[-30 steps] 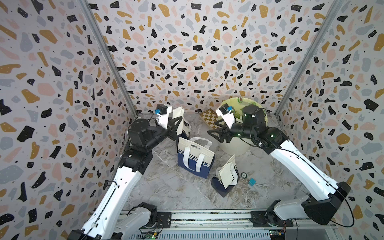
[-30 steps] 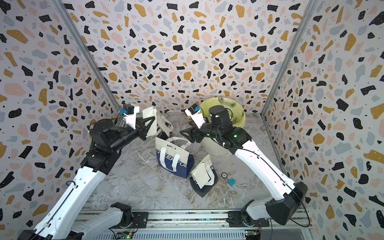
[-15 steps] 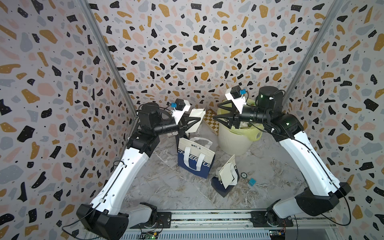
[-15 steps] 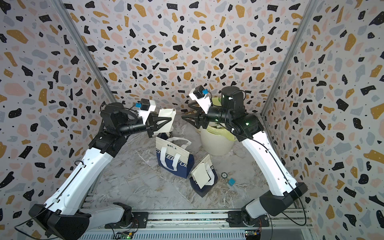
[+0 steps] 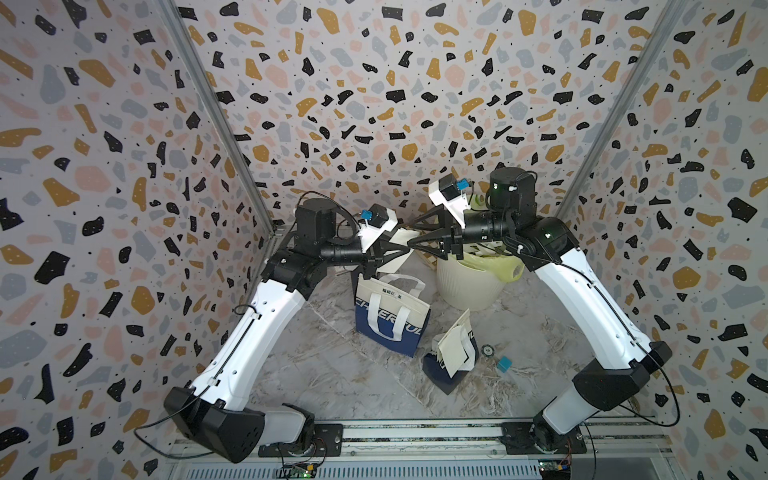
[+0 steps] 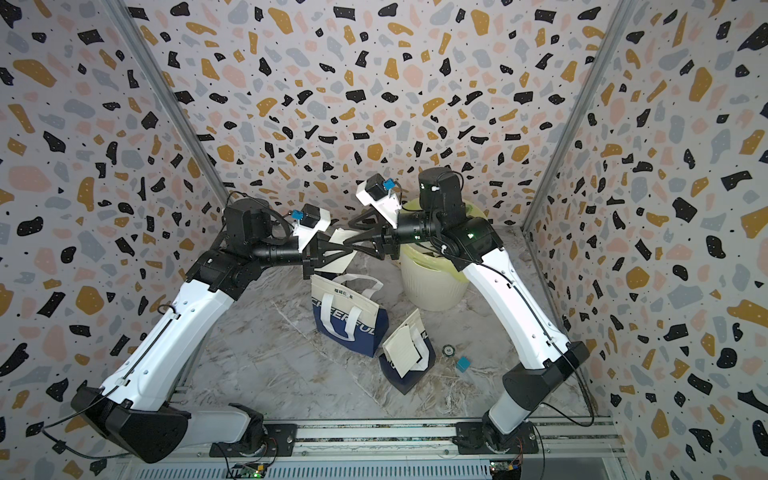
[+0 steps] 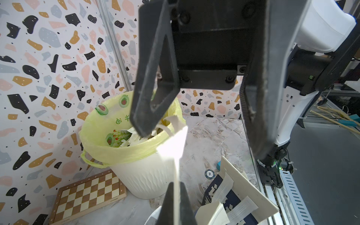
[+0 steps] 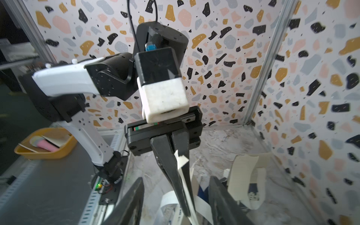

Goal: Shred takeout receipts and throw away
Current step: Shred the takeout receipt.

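Both arms reach up and meet near the middle of both top views, high over the table [image 5: 332, 374]. The left gripper [image 7: 176, 184] is pinched tight on a takeout receipt [image 6: 340, 261]. It is a thin off-white sheet. It hangs in the air from the gripper, above the standing tote bag [image 5: 390, 320]. In the left wrist view the paper glows bright white. It shows edge-on between the squeezed fingers [image 7: 167, 200] at the bottom of the frame.

The right gripper [image 8: 176, 177] points at the left one, tip to tip. Its two fingers stand apart. The receipt and the tips of the left gripper sit in the gap between them. One finger is just beside a corner of the paper, but I cannot tell if it touches.

A white bin [image 5: 469, 291] with a yellow-green bag stands right of the middle in both top views. White paper scraps [image 7: 134, 138] lie inside it. A chessboard [image 7: 87, 192] lies flat beside the bin, at the lower left of the left wrist view. A second tote bag [image 5: 444, 374] lies tipped over below the middle. A round chip [image 5: 487, 350] and a small blue block [image 5: 504, 363] sit just to its right.
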Robot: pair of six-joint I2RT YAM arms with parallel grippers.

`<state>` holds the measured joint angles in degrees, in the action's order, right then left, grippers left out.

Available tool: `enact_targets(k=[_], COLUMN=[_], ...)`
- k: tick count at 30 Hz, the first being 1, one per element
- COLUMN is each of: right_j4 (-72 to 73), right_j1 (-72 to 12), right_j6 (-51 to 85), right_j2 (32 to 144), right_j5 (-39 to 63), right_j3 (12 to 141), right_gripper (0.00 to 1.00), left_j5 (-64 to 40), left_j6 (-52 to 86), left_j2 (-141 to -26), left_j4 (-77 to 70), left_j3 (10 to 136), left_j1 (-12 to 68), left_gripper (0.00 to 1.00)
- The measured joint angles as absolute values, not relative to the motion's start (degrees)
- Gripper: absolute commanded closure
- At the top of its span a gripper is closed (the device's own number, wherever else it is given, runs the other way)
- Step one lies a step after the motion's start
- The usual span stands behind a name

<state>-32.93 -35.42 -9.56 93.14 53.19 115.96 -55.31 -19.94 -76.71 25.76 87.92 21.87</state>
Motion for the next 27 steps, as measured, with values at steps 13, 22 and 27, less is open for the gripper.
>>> enact_targets(k=[13,22,27], right_j4=[-32.1,-21.02,-15.99], right_j1=[-35.42,-31.57,-31.24], right_j6=[-8.78,-1.21,2.46], right_j2=[94.56,85.56,81.8], right_j5=[53.76,51.57,52.53], right_j3=[115.04,103.02,99.85], right_gripper=[1.0,1.0,1.0], left_j5=[-54.52,-51.62,-51.27], left_j6=[-20.49,-6.85,8.14], left_j2=[-76.53,-67.13,-66.35], left_j4=[26.44,5.76,-12.97], left_j3=[87.83,71.53,64.31], left_j1=[22.0,20.93,20.67], left_gripper=[0.46,0.44,0.48])
